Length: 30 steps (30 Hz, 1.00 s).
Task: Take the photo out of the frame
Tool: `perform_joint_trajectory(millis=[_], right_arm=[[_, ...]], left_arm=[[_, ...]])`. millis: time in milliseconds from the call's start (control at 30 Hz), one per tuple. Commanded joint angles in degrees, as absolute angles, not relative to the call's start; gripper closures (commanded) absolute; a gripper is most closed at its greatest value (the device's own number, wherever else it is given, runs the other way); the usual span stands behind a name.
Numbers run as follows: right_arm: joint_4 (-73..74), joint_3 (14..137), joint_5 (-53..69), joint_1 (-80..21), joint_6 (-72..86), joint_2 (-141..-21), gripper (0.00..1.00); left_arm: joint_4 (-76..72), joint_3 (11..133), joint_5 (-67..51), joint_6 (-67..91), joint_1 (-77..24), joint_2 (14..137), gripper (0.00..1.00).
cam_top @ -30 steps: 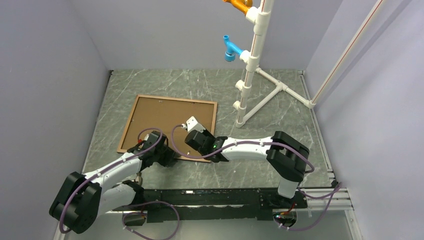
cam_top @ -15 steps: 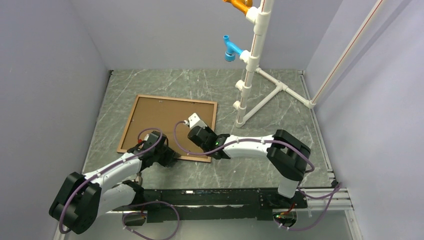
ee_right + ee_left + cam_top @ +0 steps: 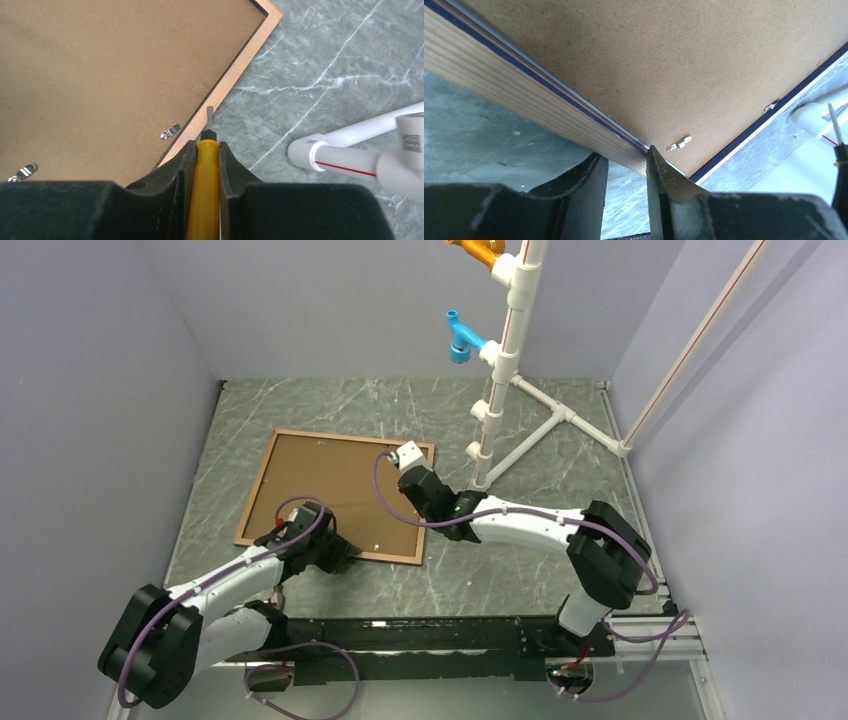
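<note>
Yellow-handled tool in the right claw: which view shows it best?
Right wrist view: the yellow-handled tool sits clamped in the right claw, its flat metal tip by the edge of the frame. The top external view hides it under the wrist; the left wrist view does not show it clearly.

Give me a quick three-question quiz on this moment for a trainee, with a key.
1. True or false: the frame lies with its brown back facing up.
2. The right gripper is shut on: A) a metal clip, B) a yellow-handled screwdriver, C) nothing.
3. Where is the screwdriver's tip?

Key:
1. True.
2. B.
3. At the frame's wooden rim, close to a metal clip on the backing; whether it touches the rim cannot be told.
</note>
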<state>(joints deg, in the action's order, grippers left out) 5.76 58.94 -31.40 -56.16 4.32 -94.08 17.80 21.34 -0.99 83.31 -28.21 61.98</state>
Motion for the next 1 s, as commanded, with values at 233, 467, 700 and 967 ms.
perform_joint_trajectory(millis=[233, 467, 700, 967], right_arm=[[9.78, 58.40, -24.58, -57.63, 8.07, -88.70, 1.00], [8.88, 56.65, -23.57, -57.66, 9.23, -90.77, 1.00], [8.61, 56.57, -23.24, -57.65, 9.17, -92.44, 1.00], [6.96, 56.52, -23.79, -57.64, 8.67, -94.73, 1.00]], left_arm=[[27.14, 18.29, 5.74, 80.59, -28.17, 63.54, 1.00], [27.16, 18.11, 5.54, 80.57, -28.17, 63.57, 1.00], [27.25, 17.93, 5.65, 80.86, -28.21, 63.06, 1.00], [27.25, 17.86, 5.80, 80.45, -28.15, 63.13, 1.00]])
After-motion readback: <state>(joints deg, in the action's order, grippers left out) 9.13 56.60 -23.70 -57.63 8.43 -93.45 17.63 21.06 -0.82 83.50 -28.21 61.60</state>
